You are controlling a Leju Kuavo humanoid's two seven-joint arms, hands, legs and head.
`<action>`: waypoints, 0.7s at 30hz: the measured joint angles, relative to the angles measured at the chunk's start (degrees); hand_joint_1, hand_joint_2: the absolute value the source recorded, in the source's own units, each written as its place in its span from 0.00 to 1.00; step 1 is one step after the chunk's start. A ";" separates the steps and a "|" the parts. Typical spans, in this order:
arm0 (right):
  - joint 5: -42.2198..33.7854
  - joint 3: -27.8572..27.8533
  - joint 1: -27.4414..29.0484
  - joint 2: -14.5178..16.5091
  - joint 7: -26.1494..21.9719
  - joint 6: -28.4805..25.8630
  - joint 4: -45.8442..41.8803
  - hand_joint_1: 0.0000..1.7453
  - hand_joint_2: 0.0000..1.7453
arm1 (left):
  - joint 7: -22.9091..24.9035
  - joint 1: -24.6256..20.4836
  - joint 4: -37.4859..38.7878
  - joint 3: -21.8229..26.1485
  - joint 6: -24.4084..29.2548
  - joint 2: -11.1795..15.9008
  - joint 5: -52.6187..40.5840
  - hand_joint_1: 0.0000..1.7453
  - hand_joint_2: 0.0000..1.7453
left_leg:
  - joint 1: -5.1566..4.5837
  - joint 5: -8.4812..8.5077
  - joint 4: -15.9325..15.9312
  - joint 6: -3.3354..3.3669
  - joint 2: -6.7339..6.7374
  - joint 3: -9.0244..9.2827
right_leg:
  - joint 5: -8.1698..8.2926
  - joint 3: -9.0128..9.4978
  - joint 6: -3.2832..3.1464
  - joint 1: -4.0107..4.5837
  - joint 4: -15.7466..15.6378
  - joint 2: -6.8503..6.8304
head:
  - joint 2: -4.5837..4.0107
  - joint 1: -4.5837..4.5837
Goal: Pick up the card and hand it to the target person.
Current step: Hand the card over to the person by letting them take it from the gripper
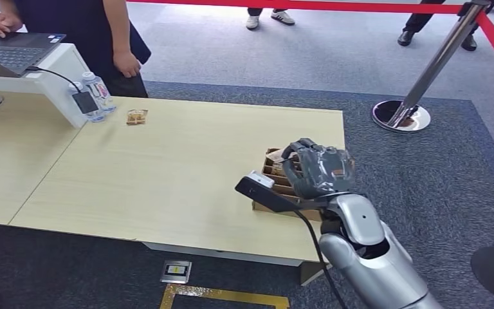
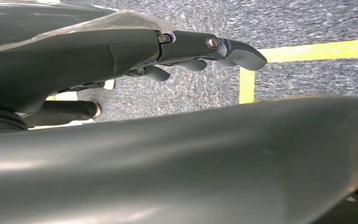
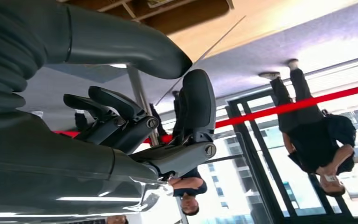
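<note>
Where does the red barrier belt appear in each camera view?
Head view: the red barrier belt runs along the top edge, beyond the table.
Right wrist view: a slanted red band behind the fingers.
Left wrist view: not in it; this view faces carpet.
Shared landmark: the right hand, in the head and right wrist views.

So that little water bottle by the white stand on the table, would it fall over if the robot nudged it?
Probably, if pushed near the cap: the water bottle stands upright, taller than it is wide, so it looks tippy. Once down, its round body would likely roll across the smooth table. Its clear plastic looks slippery to grip; how full it is cannot be made out.
</note>
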 joint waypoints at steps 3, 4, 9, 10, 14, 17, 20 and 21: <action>-0.13 0.01 -1.40 -0.20 -0.19 -0.10 -1.29 1.00 1.00 | -0.27 -0.03 0.00 0.00 0.02 -0.05 -0.23 0.00 0.00 | 0.00 0.00 0.00 0.00 0.00 0.00 | 0.00 0.00 0.00 0.00 0.00 0.00 | 0.00 0.00; -0.02 0.00 -2.11 -0.19 -0.10 -0.22 -1.55 1.00 1.00 | -0.38 -0.05 0.00 0.00 0.02 -0.09 -0.42 0.00 0.00 | 0.00 0.00 0.00 0.00 0.00 0.00 | 0.00 0.00 0.00 0.00 0.00 0.00 | 0.00 0.00; 1.53 -0.01 -5.20 0.45 0.07 -1.86 -1.76 1.00 1.00 | -0.61 -0.17 0.00 -0.08 -0.02 -0.28 -1.27 0.00 0.00 | 0.00 0.00 0.00 0.00 0.00 0.00 | 0.00 0.01 0.00 0.00 0.01 0.00 | 0.00 0.00; 1.80 -0.01 -5.86 0.74 -0.13 -2.43 -1.55 1.00 1.00 | -0.60 -0.21 0.00 -0.10 -0.04 -0.29 -1.32 0.00 0.00 | 0.00 0.00 0.00 0.00 0.00 0.00 | 0.00 0.01 0.00 0.00 0.01 0.00 | 0.00 0.01; 1.62 0.01 -9.15 2.42 -2.11 -5.44 0.71 1.00 1.00 | -0.28 -0.36 0.00 -0.11 -0.20 -0.31 -1.31 0.00 0.00 | 0.01 0.01 0.00 0.00 0.00 0.00 | 0.00 0.01 0.00 0.00 0.02 0.00 | 0.00 0.01; 1.60 0.01 -11.68 3.96 -2.75 -6.41 3.03 1.00 1.00 | 0.03 -0.42 0.00 -0.11 -0.15 -0.36 -1.18 0.00 0.00 | 0.01 0.01 0.00 -0.01 0.00 0.00 | 0.00 0.01 0.00 0.01 0.03 0.00 | 0.00 0.01; 2.15 0.03 -14.17 5.84 -2.90 -6.68 5.55 1.00 1.00 | 0.32 -0.45 0.00 -0.11 0.03 -0.43 -1.17 0.00 0.00 | 0.01 0.01 0.00 -0.01 0.00 0.00 | 0.00 0.01 0.00 0.01 0.03 0.00 | 0.00 0.01; 2.49 0.03 -14.89 6.44 -2.91 -6.76 6.35 1.00 1.00 | 0.40 -0.46 0.00 -0.11 0.07 -0.45 -1.17 0.00 0.00 | 0.01 0.01 0.00 -0.01 0.00 0.00 | 0.00 0.00 0.00 0.01 0.03 0.00 | 0.00 0.01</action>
